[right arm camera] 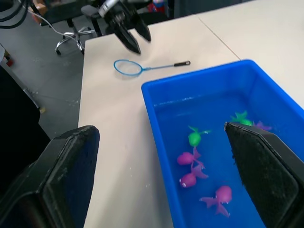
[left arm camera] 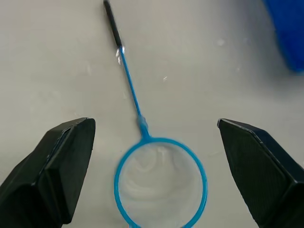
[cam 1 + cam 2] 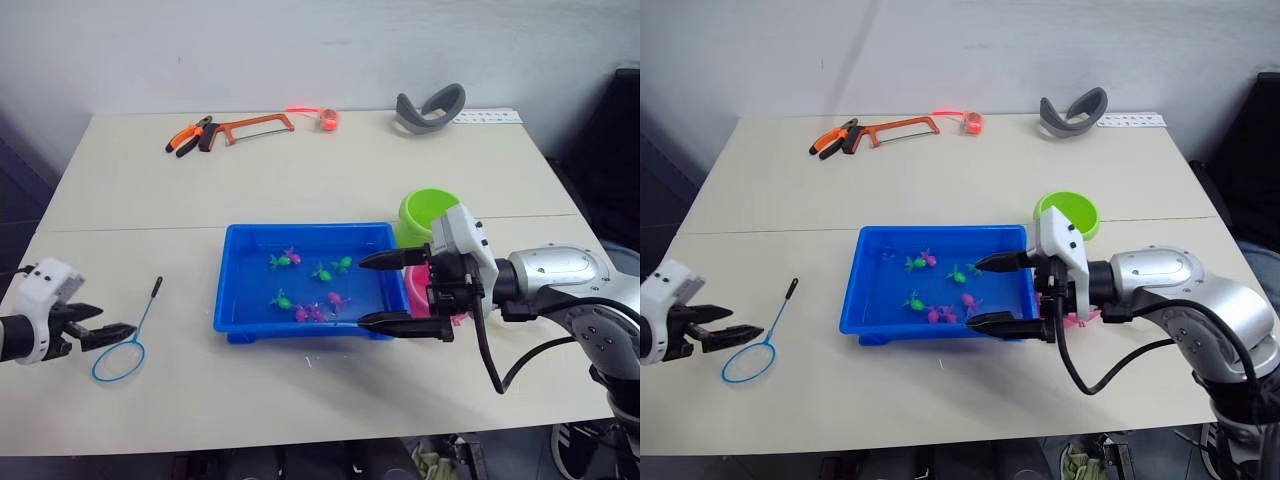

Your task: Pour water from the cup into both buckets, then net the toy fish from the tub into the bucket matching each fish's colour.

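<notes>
On the table's (image 3: 150, 200) near left corner, the left gripper (image 3: 108, 332) hovers with its two black fingers (image 2: 57, 166) spread wide, holding nothing. Just beyond its tips lies the net (image 3: 127, 345), flat on the tabletop: light-blue hoop nearest the gripper, thin stick angling away toward the tub, dark grip at the far end (hoop sits between the finger lines in the left wrist view, not touched).

Centre: the tub (image 3: 240, 300), bright blue, rests flat on the table with water in it. Toy fish float inside: green fish (image 3: 322, 271) and pink fish (image 3: 336, 299) are mixed, grouped toward the tub's middle and right half.

Right of centre: the right gripper (image 3: 385, 292) is over the tub's right end, fingers parted wide and empty, one tip by the far right corner, one at the near right corner.

Behind that arm stands the green bucket (image 3: 425, 212), upright, just beside the tub's far right corner. The pink bucket (image 3: 420, 298) is mostly hidden by the wrist; only part of it shows beside the tub's right wall.

Far edge: pliers (image 3: 190, 135) with orange grips, a hacksaw (image 3: 255, 126), a small orange-red object (image 3: 327, 118), a grey curved piece (image 3: 430, 108).
</notes>
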`<control>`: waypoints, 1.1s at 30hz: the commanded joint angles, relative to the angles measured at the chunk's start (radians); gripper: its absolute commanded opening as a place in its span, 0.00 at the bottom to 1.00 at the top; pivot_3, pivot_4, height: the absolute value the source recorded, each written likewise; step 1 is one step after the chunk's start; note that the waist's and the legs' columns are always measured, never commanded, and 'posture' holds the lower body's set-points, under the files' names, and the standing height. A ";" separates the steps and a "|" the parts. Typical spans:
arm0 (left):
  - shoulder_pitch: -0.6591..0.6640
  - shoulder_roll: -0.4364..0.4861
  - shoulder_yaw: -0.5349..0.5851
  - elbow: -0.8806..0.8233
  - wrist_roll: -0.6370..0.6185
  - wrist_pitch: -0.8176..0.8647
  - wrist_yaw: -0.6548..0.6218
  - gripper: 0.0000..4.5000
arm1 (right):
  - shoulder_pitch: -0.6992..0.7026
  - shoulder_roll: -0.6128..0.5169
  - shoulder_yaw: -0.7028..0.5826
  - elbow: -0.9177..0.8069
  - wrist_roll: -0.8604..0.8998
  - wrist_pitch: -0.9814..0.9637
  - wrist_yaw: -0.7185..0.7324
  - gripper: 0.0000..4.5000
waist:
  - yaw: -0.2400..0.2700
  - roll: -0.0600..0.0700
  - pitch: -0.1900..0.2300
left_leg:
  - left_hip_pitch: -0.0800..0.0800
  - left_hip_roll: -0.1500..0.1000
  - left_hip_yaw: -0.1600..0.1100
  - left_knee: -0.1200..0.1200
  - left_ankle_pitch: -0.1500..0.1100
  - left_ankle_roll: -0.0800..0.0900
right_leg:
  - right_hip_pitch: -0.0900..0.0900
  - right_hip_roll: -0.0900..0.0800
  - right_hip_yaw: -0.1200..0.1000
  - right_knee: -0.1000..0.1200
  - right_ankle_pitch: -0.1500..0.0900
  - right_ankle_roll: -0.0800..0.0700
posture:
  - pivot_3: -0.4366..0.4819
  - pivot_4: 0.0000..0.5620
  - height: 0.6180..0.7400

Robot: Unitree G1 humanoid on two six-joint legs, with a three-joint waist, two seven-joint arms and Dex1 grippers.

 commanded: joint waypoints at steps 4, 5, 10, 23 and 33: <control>-0.160 -0.016 -0.180 0.128 0.093 -0.002 0.006 1.00 | 0.043 0.009 -0.070 -0.090 0.049 0.014 -0.063 0.99 | -0.002 -0.001 0.000 | 0.000 0.000 0.003 0.001 0.000 0.001 | -0.001 0.000 -0.001 0.000 0.000 0.000 | 0.48 0.27 1.00; -0.180 -0.019 -0.201 0.147 0.109 -0.009 0.009 1.00 | 0.046 0.011 -0.075 -0.094 0.054 0.016 -0.072 0.99 | -0.002 -0.001 0.000 | 0.000 0.000 0.003 0.001 0.000 0.001 | -0.001 -0.001 -0.001 0.000 0.000 0.000 | 0.48 0.27 1.00; -0.296 -0.048 -0.309 0.278 0.198 -0.061 0.016 1.00 | 0.070 0.024 -0.080 -0.125 0.052 0.014 -0.124 0.99 | -0.002 -0.001 0.000 | 0.000 0.001 0.004 0.003 0.000 0.000 | -0.002 0.001 -0.001 0.002 0.000 0.000 | 0.48 0.27 1.00; -0.353 -0.184 -0.384 0.366 0.291 -0.073 0.030 0.21 | 0.139 0.041 -0.116 -0.153 0.085 0.012 -0.200 1.00 | 0.021 0.010 -0.007 | 0.005 -0.001 0.005 0.005 0.001 0.004 | 0.002 -0.001 0.000 0.009 0.000 0.000 | 0.48 0.27 1.00; -0.472 -0.078 -0.215 0.248 0.157 -0.179 -0.190 0.00 | 0.144 -0.027 -0.149 -0.157 0.120 0.032 -0.168 1.00 | 0.026 -0.004 -0.002 | 0.001 -0.001 0.001 0.006 0.003 0.002 | 0.000 -0.001 -0.003 0.009 0.000 0.000 | 0.48 0.27 1.00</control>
